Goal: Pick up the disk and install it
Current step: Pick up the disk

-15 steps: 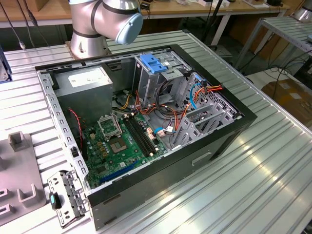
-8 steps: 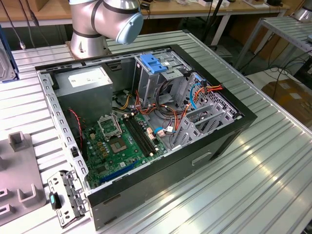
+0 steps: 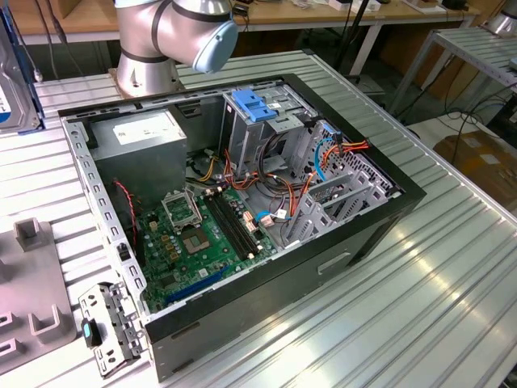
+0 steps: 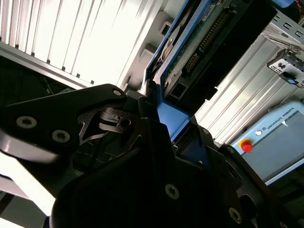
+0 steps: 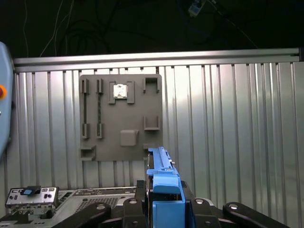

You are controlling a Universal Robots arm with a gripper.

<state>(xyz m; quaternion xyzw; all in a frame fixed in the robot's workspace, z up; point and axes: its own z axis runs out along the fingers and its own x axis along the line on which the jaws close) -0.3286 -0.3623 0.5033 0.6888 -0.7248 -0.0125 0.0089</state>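
Note:
The disk is a silver-and-black hard drive in a blue plastic carrier bracket. In the exterior view it hangs above the table at the far left edge [image 3: 14, 77], apart from the open computer case [image 3: 363, 234]. In the first wrist view the blue bracket [image 5: 163, 178] stands on edge between the black fingers of my gripper [image 5: 164, 202], which is shut on it. In the second wrist view the disk [image 4: 192, 42] shows its circuit-board side, with the gripper [image 4: 164, 128] clamped at its blue end.
A grey fixture plate [image 5: 121, 116] lies on the ribbed aluminium table, below the held disk. Inside the case are a metal drive cage with a blue latch [image 3: 254, 105], a grey power supply [image 3: 137, 133], the motherboard and loose cables. A small metal bracket panel [image 3: 109, 327] lies by the case corner.

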